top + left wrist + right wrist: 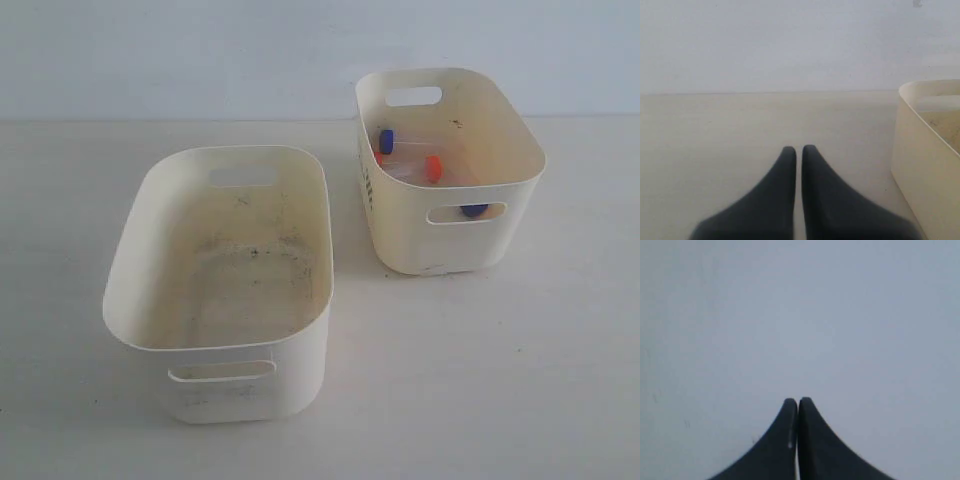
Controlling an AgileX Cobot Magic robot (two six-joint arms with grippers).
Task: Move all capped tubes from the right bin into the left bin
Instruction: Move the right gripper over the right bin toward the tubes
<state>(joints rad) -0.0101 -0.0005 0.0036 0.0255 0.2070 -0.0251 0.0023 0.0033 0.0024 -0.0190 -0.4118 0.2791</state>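
Observation:
The right bin (520,150), small and cream, stands at the back right in the exterior view. Capped tubes lie on its floor: a blue cap (386,140) and an orange-red cap (433,167) show from above. Another blue cap (474,210) shows through the front handle slot. The left bin (130,260), wider with a grimy floor, holds nothing. Neither gripper appears in the exterior view. My left gripper (799,148) is shut and holds nothing, low over the table beside the wall of a cream bin (920,160). My right gripper (798,400) is shut and holds nothing, facing a plain grey surface.
Both bins stand on a pale tabletop (480,370) with a light wall (200,50) behind. A gap of bare table separates the two bins. Dark specks mark the left bin's floor (250,255).

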